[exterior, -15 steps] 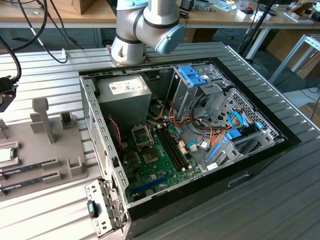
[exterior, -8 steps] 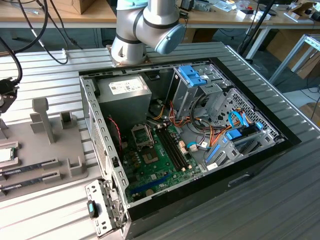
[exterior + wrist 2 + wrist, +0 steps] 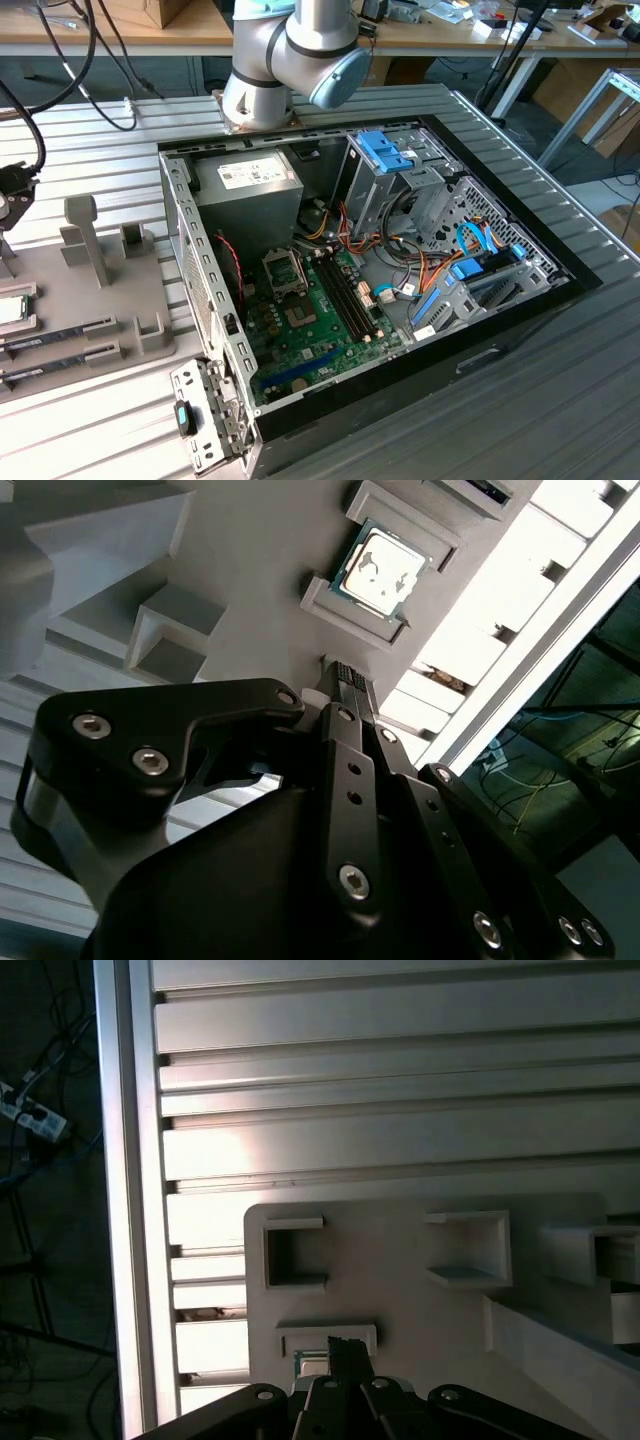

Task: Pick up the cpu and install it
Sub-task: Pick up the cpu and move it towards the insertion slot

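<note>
The cpu, a small silver square with a thin green rim, lies flat in a square pocket of the grey fixture plate. In the exterior view the cpu sits at the far left edge on that plate. My gripper hovers above the plate, a short way from the chip, fingers pressed together with nothing between them. In the first wrist view the gripper covers most of the cpu. The open socket lies on the green motherboard inside the open computer case.
Memory sticks lie in slots on the fixture plate, and grey upright posts stand on it. The case holds a power-supply box, blue drive brackets and loose cables. The ribbed metal table surrounds everything.
</note>
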### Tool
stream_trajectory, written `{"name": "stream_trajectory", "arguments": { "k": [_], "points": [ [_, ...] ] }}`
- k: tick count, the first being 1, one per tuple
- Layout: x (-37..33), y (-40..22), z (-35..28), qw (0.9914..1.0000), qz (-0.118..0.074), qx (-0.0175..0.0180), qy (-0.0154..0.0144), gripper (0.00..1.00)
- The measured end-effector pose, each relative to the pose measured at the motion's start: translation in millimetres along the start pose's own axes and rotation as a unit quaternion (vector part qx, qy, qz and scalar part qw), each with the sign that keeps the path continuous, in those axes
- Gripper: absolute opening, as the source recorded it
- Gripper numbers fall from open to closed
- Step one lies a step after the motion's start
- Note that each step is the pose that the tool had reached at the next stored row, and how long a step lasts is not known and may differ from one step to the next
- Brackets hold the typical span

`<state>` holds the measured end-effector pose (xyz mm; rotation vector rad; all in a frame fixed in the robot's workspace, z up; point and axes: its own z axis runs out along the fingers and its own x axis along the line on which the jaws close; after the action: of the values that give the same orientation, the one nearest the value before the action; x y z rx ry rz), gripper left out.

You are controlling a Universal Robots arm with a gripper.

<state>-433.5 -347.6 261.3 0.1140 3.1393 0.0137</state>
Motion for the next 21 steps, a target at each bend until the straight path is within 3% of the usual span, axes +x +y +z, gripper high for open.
{"name": "stream_trajectory", "arguments": {
  "k": [21],
  "points": [
    [0.0, -0.1, 11.7, 1.00000, -0.001, 0.0000, 0.0000, 0.11]
  ]
}}
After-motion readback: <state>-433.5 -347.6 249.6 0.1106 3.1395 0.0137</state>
